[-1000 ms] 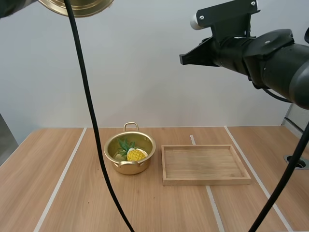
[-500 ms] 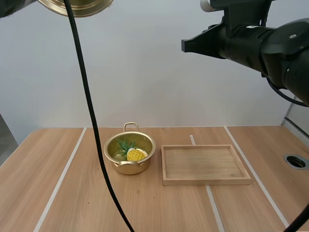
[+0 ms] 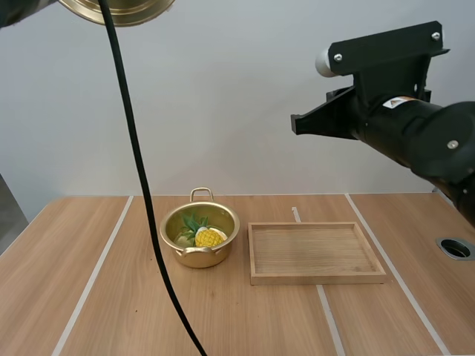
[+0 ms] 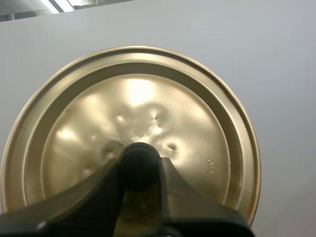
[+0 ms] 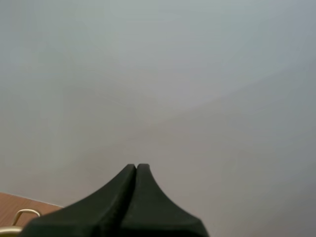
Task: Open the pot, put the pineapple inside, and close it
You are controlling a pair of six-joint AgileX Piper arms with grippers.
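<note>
High view: the uncovered gold pot [image 3: 199, 258] stands on the desk [image 3: 96, 297] just left of the wooden tray [image 3: 315, 279], and the pineapple [image 3: 208, 237] lies inside it. The lid [image 3: 122, 9] hangs high up, left of the pot. In the left wrist view the left fingers [image 4: 96, 190] pinch the lid's black knob [image 4: 138, 163]. The right fingers [image 5: 121, 192] are pressed together into one wedge, high above the tray.
</note>
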